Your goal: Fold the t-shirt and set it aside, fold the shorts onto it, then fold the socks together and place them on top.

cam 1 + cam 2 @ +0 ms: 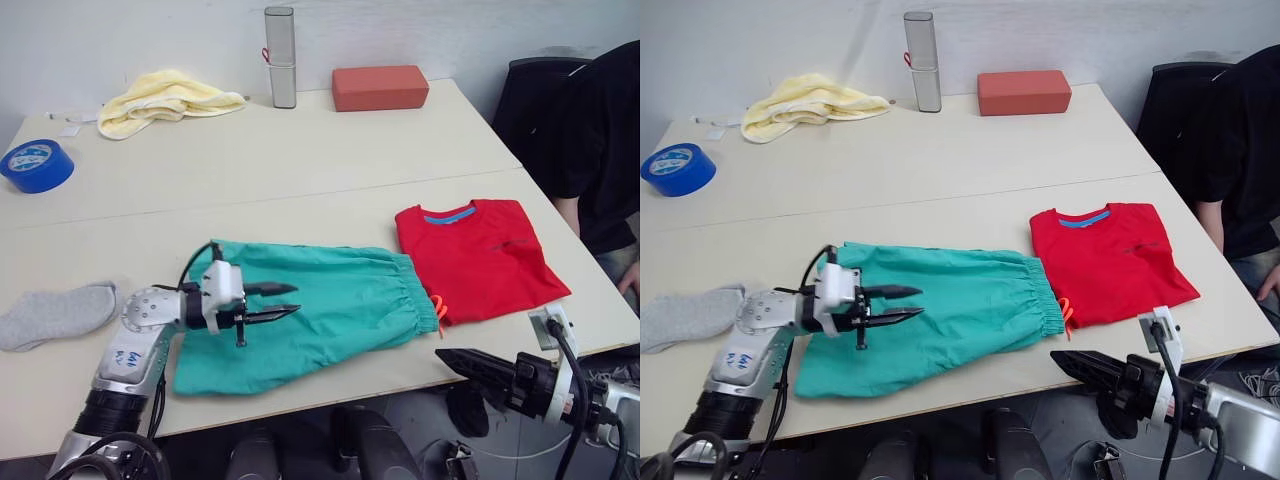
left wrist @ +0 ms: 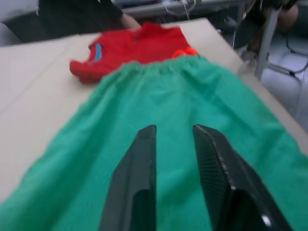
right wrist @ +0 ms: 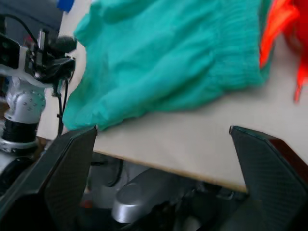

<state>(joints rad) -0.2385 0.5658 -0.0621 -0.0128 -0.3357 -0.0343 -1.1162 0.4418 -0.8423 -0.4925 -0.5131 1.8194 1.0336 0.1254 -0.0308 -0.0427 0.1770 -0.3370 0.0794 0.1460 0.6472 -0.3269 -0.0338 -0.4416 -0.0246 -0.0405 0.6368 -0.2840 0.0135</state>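
The shorts [image 1: 310, 315] lie spread flat on the tabletop [image 1: 300, 170] near its front edge, waistband toward the robot's right, with the orange drawstring [image 1: 439, 312] showing at the waistband end. The t-shirt [image 1: 478, 255] lies folded on the tabletop just beside the shorts' waistband, blue collar band facing the far side; the waistband and the shirt's near corner touch or nearly touch. A sock [image 1: 55, 314] lies flat at the robot's left, apart from the shorts.

The left end effector [image 1: 285, 302] hovers over the shorts' leg end, its two black fingers slightly apart and holding nothing; the left wrist view confirms a narrow gap between the fingers [image 2: 132, 187] with green fabric beneath. The right end effector [image 1: 1065, 362] sits off the front edge of the tabletop, below the t-shirt's position; the right wrist view shows its fingers [image 3: 67, 168] spread wide, gripping nothing.

At the far side rest a pale yellow cloth [image 1: 160, 98], a grey upright case [image 1: 281, 57] and a red-orange block [image 1: 380, 87]. A blue tape roll [image 1: 36, 165] sits at the left edge. A person in dark clothing [image 1: 605, 140] is seated at the right.
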